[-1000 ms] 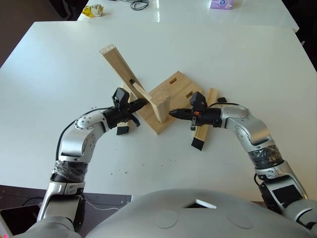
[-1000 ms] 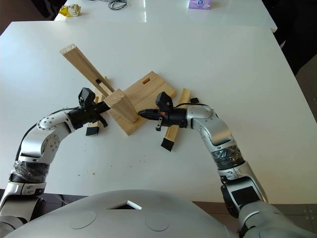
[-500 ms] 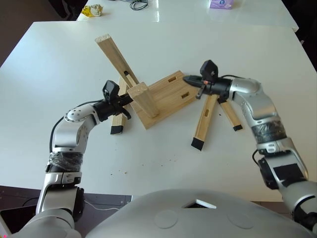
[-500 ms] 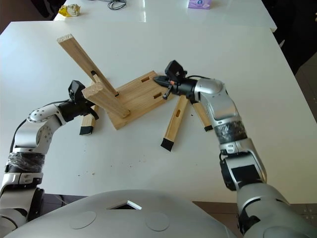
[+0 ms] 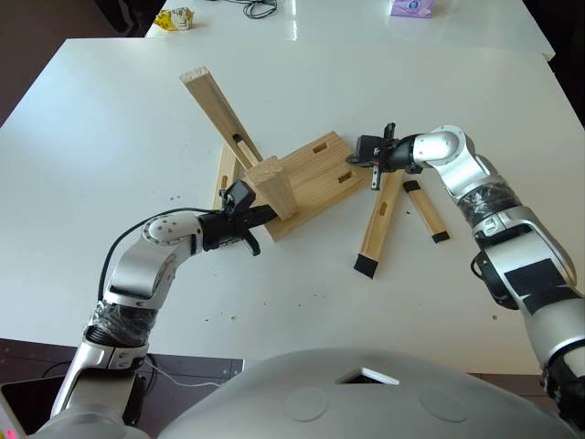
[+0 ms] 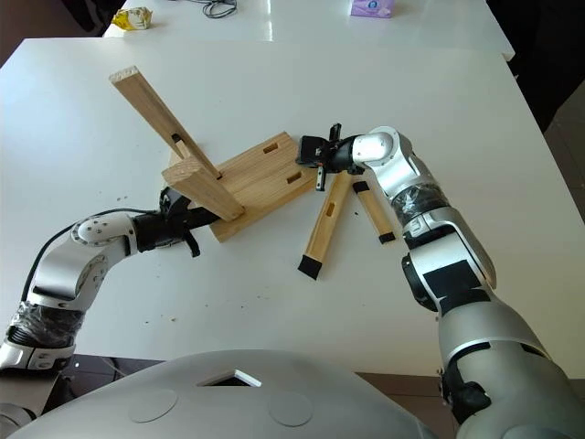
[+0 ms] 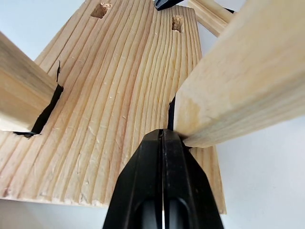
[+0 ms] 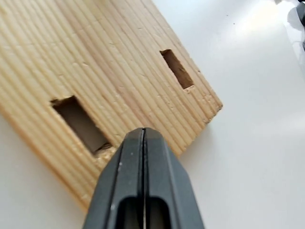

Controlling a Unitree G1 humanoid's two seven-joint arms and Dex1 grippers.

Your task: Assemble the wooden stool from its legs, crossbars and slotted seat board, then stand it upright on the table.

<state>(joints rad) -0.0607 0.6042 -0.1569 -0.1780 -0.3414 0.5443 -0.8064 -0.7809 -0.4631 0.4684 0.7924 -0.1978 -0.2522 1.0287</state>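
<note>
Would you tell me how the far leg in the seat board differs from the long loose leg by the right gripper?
The far leg sits in the seat board and slants upward; the loose leg lies flat on the table beside it. The far leg's free end is bare wood; the loose leg's near end is black-capped. Both are pale wood with a side slot.

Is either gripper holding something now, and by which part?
Nothing is held. Both the left gripper and the right gripper have shut jaws, with only their tips at the seat board.
</note>
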